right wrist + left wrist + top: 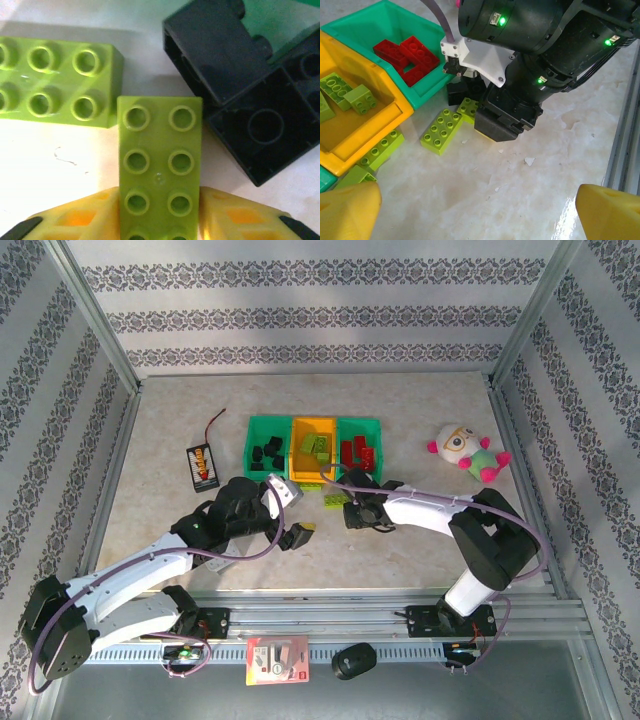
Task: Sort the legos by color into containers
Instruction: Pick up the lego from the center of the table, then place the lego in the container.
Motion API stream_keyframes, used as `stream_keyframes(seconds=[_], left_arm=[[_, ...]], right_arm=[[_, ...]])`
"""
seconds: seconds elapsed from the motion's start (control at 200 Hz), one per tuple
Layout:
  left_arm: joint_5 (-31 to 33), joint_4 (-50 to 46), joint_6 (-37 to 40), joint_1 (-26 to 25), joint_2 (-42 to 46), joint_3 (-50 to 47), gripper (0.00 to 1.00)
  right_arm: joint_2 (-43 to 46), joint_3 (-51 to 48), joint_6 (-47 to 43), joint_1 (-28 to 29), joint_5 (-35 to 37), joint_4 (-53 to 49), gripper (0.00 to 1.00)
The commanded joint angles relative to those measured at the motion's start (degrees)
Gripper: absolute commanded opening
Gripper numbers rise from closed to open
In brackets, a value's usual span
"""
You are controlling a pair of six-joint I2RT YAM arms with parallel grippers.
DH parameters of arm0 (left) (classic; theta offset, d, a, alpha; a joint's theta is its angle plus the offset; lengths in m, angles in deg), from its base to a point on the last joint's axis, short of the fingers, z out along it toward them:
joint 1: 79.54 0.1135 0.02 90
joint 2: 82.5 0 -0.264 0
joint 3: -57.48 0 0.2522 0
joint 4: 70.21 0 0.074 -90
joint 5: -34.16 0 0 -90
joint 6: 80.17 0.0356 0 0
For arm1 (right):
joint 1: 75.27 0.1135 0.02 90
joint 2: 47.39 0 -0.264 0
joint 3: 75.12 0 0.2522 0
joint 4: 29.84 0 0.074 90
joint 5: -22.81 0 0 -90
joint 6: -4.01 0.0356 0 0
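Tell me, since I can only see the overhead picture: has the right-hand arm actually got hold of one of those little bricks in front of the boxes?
Observer: Yes. Its wrist camera shows the right end effector shut on a lime green plastic brick, with the yellow fingers pressing on both long sides.
Operator: Is anything lying close to that brick?
Observer: A second lime green brick lies close on one side, and black plastic bricks lie close on the other.
Operator: And the other arm, is it carrying something?
Observer: No. In its own wrist camera the left end effector is open and holds nothing.
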Motion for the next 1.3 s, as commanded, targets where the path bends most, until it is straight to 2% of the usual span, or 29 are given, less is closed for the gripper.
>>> stream_keyframes(seconds=[0.0,0.21,0.45,0.625,0.929,1.094,1.169,1.294], left_arm=[[0.1,1.4,0.9,-0.9,1.7,-0.4,0.99],[2.2,1.9,0.1,-0.9,3.1,-2.1,0.99],[3.5,1.8,-0.6,-0.9,6.0,-4.0,0.99],[4.0,1.2,-0.9,-0.9,6.9,-4.4,0.99],[6.0,-0.2,-1.2,-0.9,7.2,-4.4,0.99],[6.1,0.2,-1.1,-0.9,6.8,-4.8,0.99],[6.2,0.2,-0.9,-0.9,6.8,-4.9,0.99],[6.1,0.0,-0.8,-0.9,6.8,-5.0,0.99]], right_arm=[[0.6,2.3,0.0,1.7,2.2,-2.0,0.35],[3.7,4.7,1.8,4.2,3.0,-3.7,0.32],[4.0,12.6,2.7,6.6,10.1,-2.1,0.32],[-4.0,23.2,-0.5,5.3,13.5,-1.0,0.32],[-21.2,41.7,-1.5,-0.2,11.4,-3.2,0.33],[-26.5,46.9,-1.6,-1.4,11.3,-3.7,0.33],[-27.7,48.3,-2.0,-1.6,11.3,-4.1,0.36],[-26.7,48.5,-2.9,-1.4,11.1,-3.9,0.5]])
